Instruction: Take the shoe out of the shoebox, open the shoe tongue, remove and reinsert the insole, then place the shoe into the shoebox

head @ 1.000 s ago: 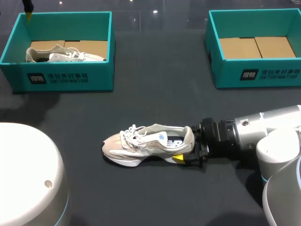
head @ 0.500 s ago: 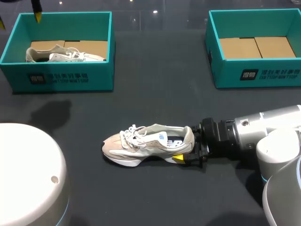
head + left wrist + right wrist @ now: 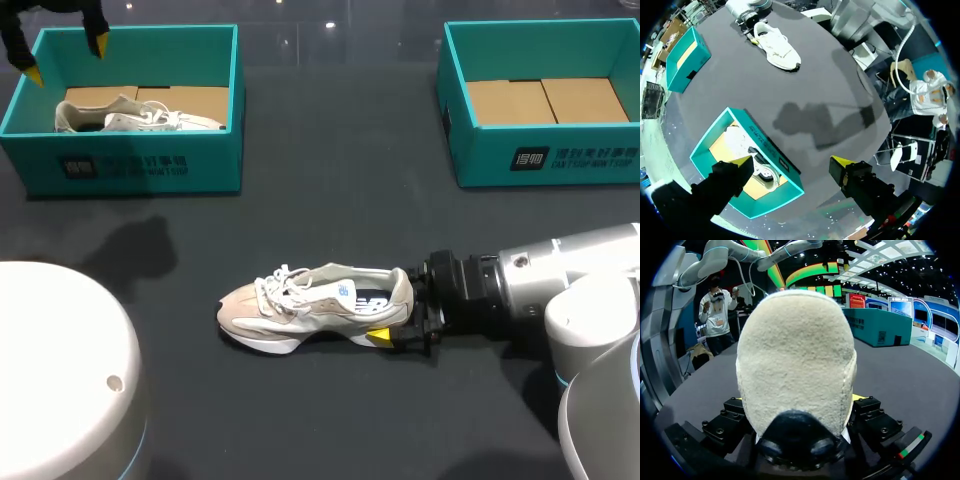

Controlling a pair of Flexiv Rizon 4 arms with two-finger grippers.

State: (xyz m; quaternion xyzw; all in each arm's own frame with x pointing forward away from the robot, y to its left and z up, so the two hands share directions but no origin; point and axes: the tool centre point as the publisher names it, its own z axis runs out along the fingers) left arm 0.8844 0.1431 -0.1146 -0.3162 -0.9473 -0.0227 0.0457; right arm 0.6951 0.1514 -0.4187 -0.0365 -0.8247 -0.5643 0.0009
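The biggest thing was the dark worktop [image 3: 330, 150], and everything else sat on it. My right arm [image 3: 560, 275] came in low from the right side and lay close above the worktop. A big white round part of my left arm [image 3: 60, 370] showed in the near left corner. Two blue-green boxes stood at the far side, well apart from each other. The left shoebox [image 3: 140, 165] was at the far left and the right shoebox [image 3: 545, 150] was at the far right. Both were open on top and had brown card [image 3: 545, 100] in the bottom. The shoe [image 3: 315, 305] was out of the boxes. It stood upright on its sole near the middle of the worktop, with its toe pointing left and its heel pointing right. It was cream and white, with white laces and a dark inside. A second shoe [image 3: 130, 115] of the same kind lay inside the left shoebox, on the brown card. The right claw [image 3: 395, 310] was closed on the heel of the shoe, one finger on each side. In the right wrist view the fuzzy cream heel [image 3: 797, 365] filled the space between the fingers. The left claw [image 3: 67, 58] hung in the air over the far left corner of the left shoebox. Its two yellow tips stood wide apart and it held nothing. In the left wrist view that box and the second shoe showed below it.
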